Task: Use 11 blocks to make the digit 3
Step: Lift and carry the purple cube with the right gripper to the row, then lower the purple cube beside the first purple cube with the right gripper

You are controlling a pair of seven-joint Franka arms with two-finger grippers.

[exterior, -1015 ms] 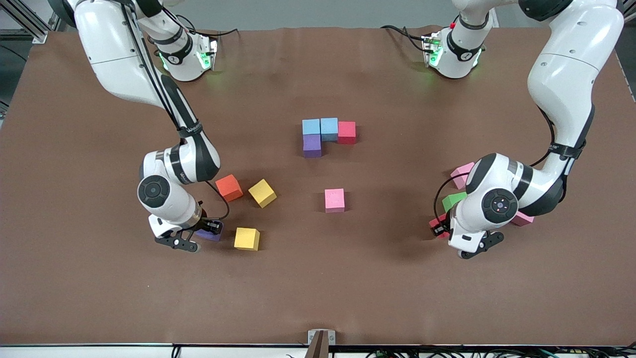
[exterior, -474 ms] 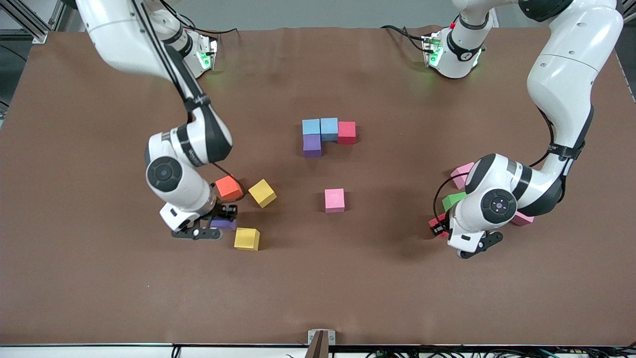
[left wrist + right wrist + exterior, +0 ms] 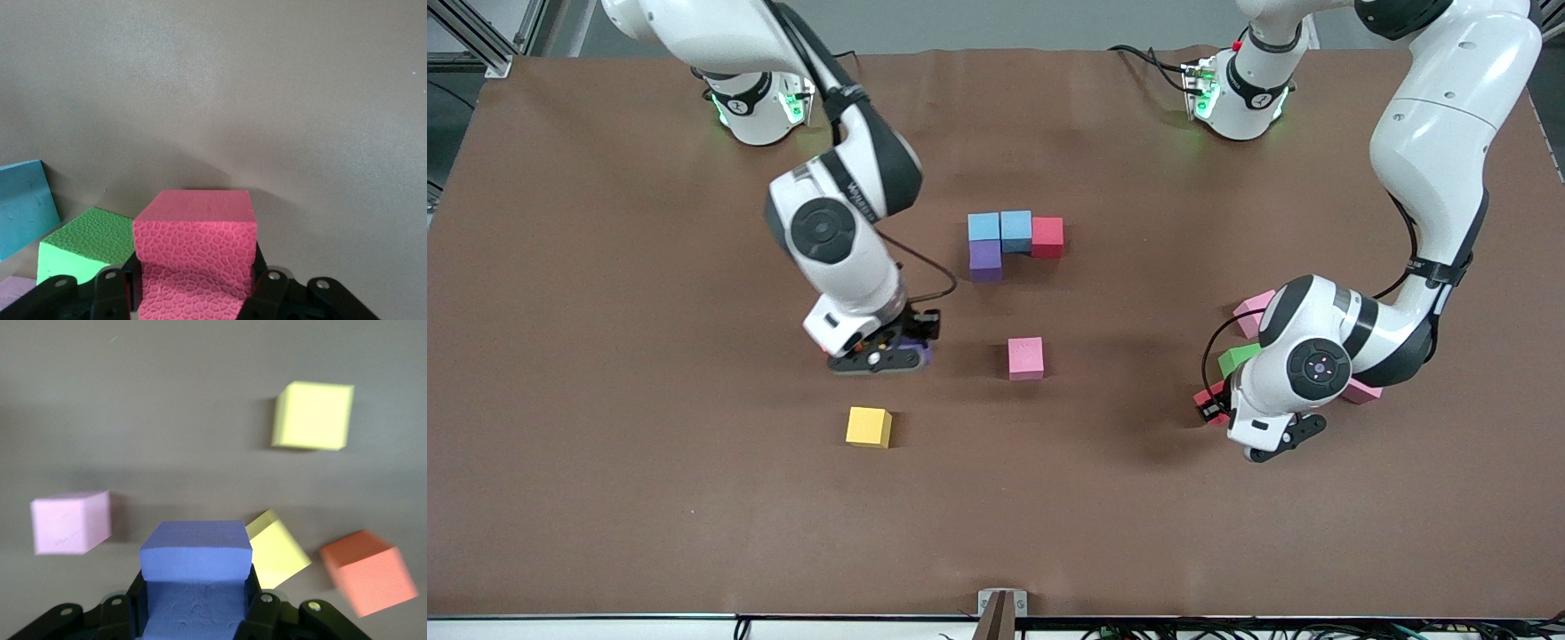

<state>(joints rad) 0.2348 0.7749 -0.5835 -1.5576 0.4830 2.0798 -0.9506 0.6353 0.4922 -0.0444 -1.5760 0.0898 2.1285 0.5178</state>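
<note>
The brown tabletop (image 3: 605, 498) carries a partial figure near its middle: two light blue blocks (image 3: 1000, 228) and a red block (image 3: 1048, 236) are set touching in a row, and a purple block (image 3: 985, 259) is joined to the row's end nearer the right arm's end of the tabletop, on the side toward the front camera. A lone pink block (image 3: 1025, 357) lies nearer the front camera than this figure, and a yellow block (image 3: 869, 426) lies nearer still, toward the right arm's end.

The right gripper (image 3: 889, 349) is held over the tabletop beside the pink block, its fingers clamped on a second purple block (image 3: 195, 577).

The left gripper (image 3: 1221, 404) is low near the left arm's end of the tabletop, closed around a second red block (image 3: 195, 250), with a green block (image 3: 90, 241) just beside it.
</note>
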